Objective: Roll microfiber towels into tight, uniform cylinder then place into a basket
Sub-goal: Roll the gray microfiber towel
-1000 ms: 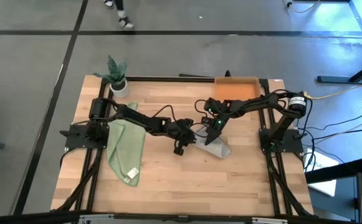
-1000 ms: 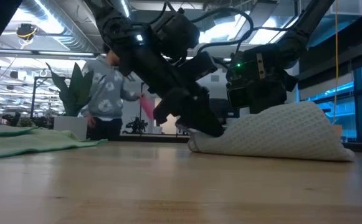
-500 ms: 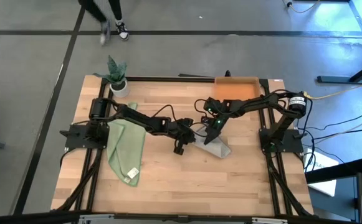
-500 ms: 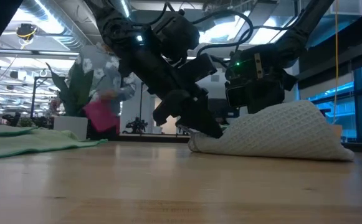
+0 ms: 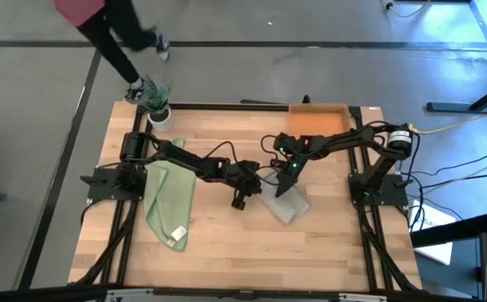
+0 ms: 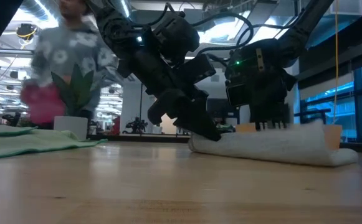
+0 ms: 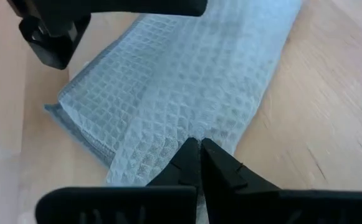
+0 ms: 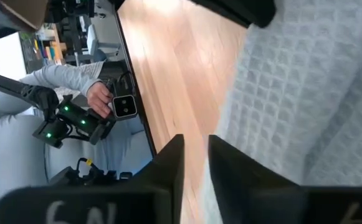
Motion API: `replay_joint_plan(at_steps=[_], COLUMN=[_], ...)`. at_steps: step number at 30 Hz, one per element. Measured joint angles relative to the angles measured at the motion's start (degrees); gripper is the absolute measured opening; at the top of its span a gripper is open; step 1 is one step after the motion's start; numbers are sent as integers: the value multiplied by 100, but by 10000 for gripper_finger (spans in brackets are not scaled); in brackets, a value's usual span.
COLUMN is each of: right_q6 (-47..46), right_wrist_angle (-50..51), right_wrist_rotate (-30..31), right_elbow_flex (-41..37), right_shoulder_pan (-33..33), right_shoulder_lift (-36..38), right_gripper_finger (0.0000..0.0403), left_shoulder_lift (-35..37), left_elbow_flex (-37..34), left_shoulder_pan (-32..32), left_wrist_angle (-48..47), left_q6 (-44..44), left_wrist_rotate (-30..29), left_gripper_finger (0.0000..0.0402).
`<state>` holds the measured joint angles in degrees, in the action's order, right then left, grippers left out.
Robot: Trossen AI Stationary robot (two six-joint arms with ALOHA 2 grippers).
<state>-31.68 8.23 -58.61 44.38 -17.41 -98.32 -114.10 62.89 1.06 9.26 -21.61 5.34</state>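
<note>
Dropped flat onto mid-desk since a second ago, the grey towel [image 5: 283, 204] lies under the slightly parted right gripper [image 5: 292, 176], its left edge pinched by the clamped left gripper [image 7: 199, 163].

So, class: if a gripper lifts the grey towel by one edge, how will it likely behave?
The grey towel will probably droop and unfold: it lies slack in loose folds on the table. Its waffle weave looks grippy, so it likely won't slip. It seems light, probably dragging rather than rolling if pushed.

Grey towel [image 5: 282, 205] between both arms
</note>
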Motion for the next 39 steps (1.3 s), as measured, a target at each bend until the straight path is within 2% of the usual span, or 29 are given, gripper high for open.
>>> replay_joint_plan(at_steps=[6, 13, 15, 19, 22, 25, 35, 39], right_q6=[24, 74, 92, 147, 31, -104, -223, -256], right_wrist_angle=[-4, 149, 350, 1125, 1602, 1841, 2213, 2233], right_wrist_rotate=[-35, 403, 930, 2686, 3913, 4686, 5732, 5855], right_elbow_flex=[0, 4, 7, 9, 9, 9, 7, 7], right_shoulder_pan=[-39, 92, 257, 663, 978, 1246, 1706, 1725], right_shoulder_lift=[48, 797, 1133, 1618, 1722, 1687, 1194, 961], right_gripper_finger=[106, 92, 86, 80, 79, 79, 79, 79], left_shoulder_lift=[0, 0, 43, 96, 101, 101, 162, 162], left_elbow_flex=[0, 0, -2, -2, -2, -2, 12, 297], left_shoulder_pan=[0, 0, 0, 0, 0, 0, -1, 0], left_wrist_angle=[-4, -208, -234, -238, -243, -239, -234, -446], left_q6=[0, -7, -9, -13, -143, -279, -557, -807], left_wrist_rotate=[5, 110, 154, 168, 191, 198, 427, 425], left_gripper_finger=[0, 0, 0, 0, 0, 0, 0, 0])
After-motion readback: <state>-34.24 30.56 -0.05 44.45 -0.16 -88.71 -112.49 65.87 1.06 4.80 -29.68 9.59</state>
